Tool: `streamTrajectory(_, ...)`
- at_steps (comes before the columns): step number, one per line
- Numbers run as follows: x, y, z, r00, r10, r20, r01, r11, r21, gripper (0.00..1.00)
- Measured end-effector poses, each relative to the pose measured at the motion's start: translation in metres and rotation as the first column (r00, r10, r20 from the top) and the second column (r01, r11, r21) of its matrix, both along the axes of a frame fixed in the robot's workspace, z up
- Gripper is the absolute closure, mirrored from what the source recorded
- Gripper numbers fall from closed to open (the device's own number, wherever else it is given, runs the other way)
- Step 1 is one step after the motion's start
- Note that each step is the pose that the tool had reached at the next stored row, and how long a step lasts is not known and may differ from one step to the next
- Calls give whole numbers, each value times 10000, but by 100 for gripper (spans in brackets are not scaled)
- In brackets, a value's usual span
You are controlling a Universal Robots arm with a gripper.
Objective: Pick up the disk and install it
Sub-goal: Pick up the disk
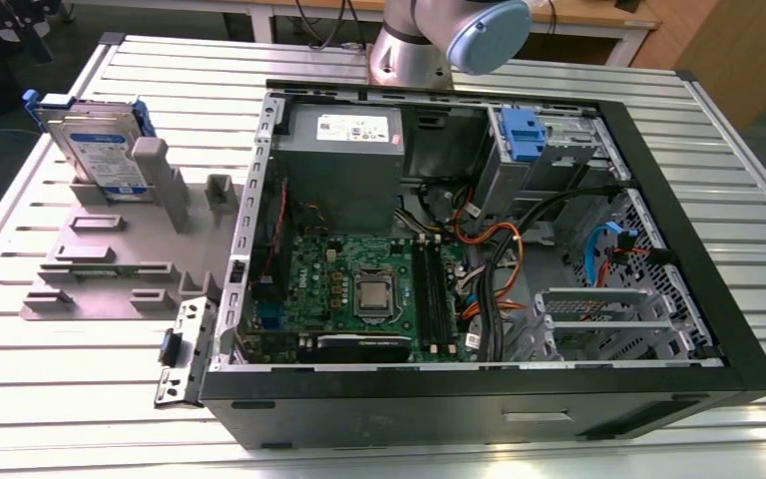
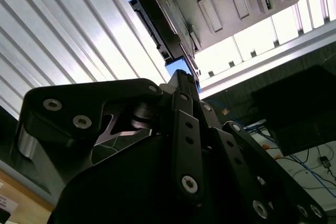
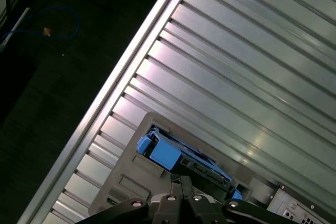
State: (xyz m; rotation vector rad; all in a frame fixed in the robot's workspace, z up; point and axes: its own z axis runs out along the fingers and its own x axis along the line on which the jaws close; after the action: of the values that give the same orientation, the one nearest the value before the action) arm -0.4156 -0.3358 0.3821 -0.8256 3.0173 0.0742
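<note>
The disk point(image 1: 97, 150) stands on edge in a grey holder point(image 1: 104, 269) on the exterior view's left, its white-and-blue label facing out and blue rails around its edges. In both wrist views the disk point(image 2: 163, 19) point(image 3: 168, 153) sits in that holder just beyond my fingertips. My black gripper point(image 3: 181, 181) point(image 2: 181, 77) hovers over the disk's blue end, apart from it. Its fingers are shut together with nothing between them.
An open computer case point(image 1: 702, 329) lies on the slatted metal table point(image 1: 64, 419), to the right of the holder. Inside are a grey power supply point(image 1: 343, 150), a green board point(image 1: 356, 289), cables and a drive bay with a blue latch point(image 1: 523, 135). The arm's base point(image 1: 417, 50) rises behind the case.
</note>
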Motion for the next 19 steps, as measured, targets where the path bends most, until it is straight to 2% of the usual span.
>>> streamTrajectory(19, 0, 0, 0, 9993, 369, 0, -369, 9993, 0, 89)
